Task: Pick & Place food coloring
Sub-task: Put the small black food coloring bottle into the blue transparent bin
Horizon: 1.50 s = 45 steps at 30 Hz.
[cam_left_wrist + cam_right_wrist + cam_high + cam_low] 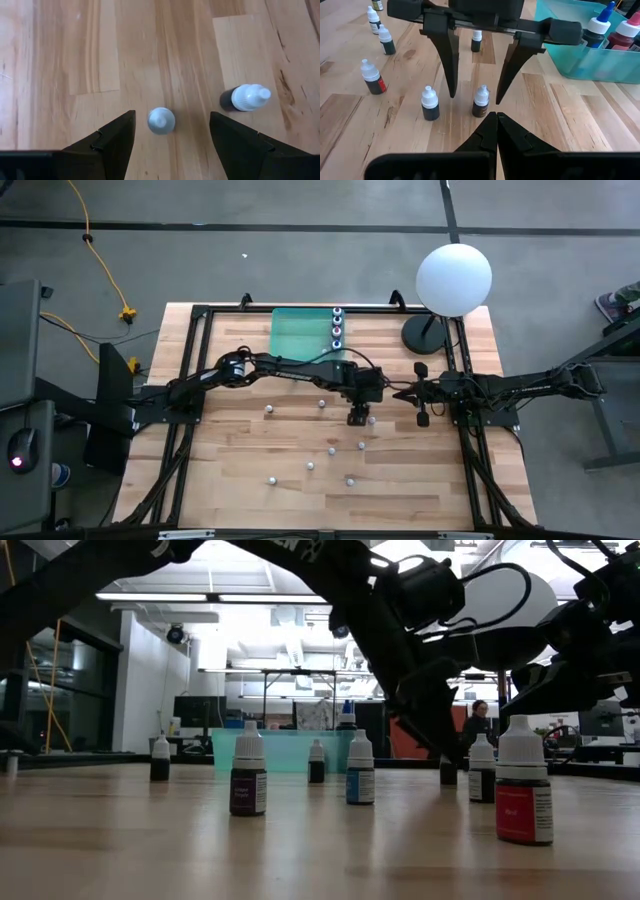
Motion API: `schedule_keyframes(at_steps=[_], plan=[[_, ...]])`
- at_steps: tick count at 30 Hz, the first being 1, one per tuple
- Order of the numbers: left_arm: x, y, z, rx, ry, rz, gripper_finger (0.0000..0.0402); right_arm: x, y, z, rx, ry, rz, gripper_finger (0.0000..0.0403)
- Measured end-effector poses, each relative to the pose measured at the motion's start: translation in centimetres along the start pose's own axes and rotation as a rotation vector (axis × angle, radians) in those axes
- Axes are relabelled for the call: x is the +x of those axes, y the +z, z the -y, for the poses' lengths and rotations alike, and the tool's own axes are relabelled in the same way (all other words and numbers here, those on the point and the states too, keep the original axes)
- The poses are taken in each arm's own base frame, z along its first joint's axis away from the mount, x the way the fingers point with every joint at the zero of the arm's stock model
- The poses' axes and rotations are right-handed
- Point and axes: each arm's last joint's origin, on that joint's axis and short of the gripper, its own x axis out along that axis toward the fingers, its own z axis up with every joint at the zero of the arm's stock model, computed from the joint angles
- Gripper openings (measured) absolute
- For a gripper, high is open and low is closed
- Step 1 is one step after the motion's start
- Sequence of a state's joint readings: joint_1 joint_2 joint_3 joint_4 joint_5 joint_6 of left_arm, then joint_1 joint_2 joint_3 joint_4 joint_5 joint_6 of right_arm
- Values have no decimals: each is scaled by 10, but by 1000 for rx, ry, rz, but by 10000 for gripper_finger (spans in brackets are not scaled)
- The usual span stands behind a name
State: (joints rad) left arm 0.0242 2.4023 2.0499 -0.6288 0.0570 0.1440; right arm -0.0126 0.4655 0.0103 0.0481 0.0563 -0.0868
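Several tiny food coloring bottles with white caps stand upright on the wooden table (240,510). My left gripper (357,417) points straight down, open, over the table's middle. One dark bottle (161,120) (481,101) stands between its two fingers, clear of both. A second bottle (247,97) (372,420) stands just outside one finger. My right gripper (400,393) (496,120) hovers shut a little to the right of the left one, pointing toward it. In the low view the left finger (432,715) partly hides a bottle (448,772).
A teal bin (300,332) (592,62) sits at the table's far edge with a few bottles (337,326) along its right side. A white globe lamp (453,278) stands at the far right corner. Loose bottles (332,450) dot the near half; a red-labelled one (522,790) is nearest the low camera.
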Motion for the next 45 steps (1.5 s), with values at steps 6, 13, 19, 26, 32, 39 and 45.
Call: schedule_keyframes(at_steps=[6, 13, 19, 26, 32, 39, 45], plan=[[0, 0, 0, -1, 0, -2, 243, 0, 0, 0, 0, 0, 1, 0], [0, 0, 0, -3, -3, -1, 180, 0, 0, 0, 0, 0, 1, 0], [0, 0, 0, -4, -3, -1, 133, 0, 0, 0, 0, 0, 1, 0], [0, 0, -1, -24, -2, -1, 119, 0, 0, 0, 0, 0, 0, 0], [0, 0, 0, -27, -32, 4, 117, 0, 0, 0, 0, 0, 1, 0], [-5, 3, 0, -29, -34, 19, 105, 0, 0, 0, 0, 0, 1, 0], [-15, 11, -1, -28, -33, 26, 47, 0, 0, 0, 0, -1, 1, 0]])
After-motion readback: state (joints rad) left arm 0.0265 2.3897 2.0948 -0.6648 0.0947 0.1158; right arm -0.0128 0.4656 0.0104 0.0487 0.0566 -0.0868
